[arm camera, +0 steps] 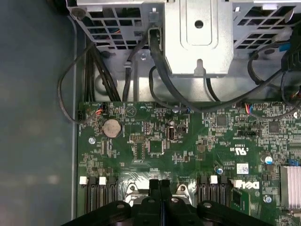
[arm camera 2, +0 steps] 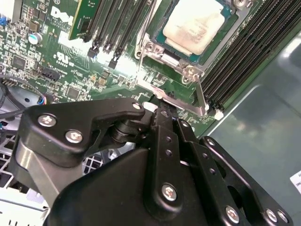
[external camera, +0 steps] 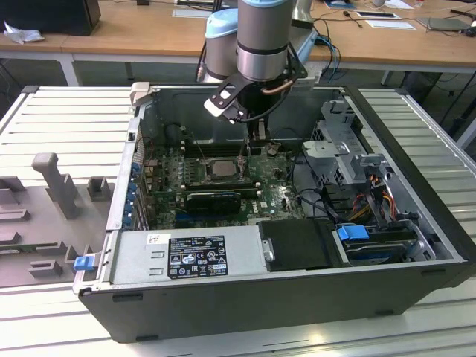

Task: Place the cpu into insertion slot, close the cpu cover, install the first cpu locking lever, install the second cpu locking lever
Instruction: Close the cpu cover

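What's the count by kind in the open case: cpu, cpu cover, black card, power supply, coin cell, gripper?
cpu: 1
cpu cover: 1
black card: 1
power supply: 1
coin cell: 1
gripper: 1
Total: 6

Ribbed aluminium tabletop (external camera: 67,119), grey moulded fixtures (external camera: 56,182) sitting on it at the exterior view's left. Behind: wooden desks (external camera: 134,33) carrying flat papers (external camera: 390,24), a dark box (external camera: 52,15), crumpled white paper (external camera: 18,33). Even, diffuse light.
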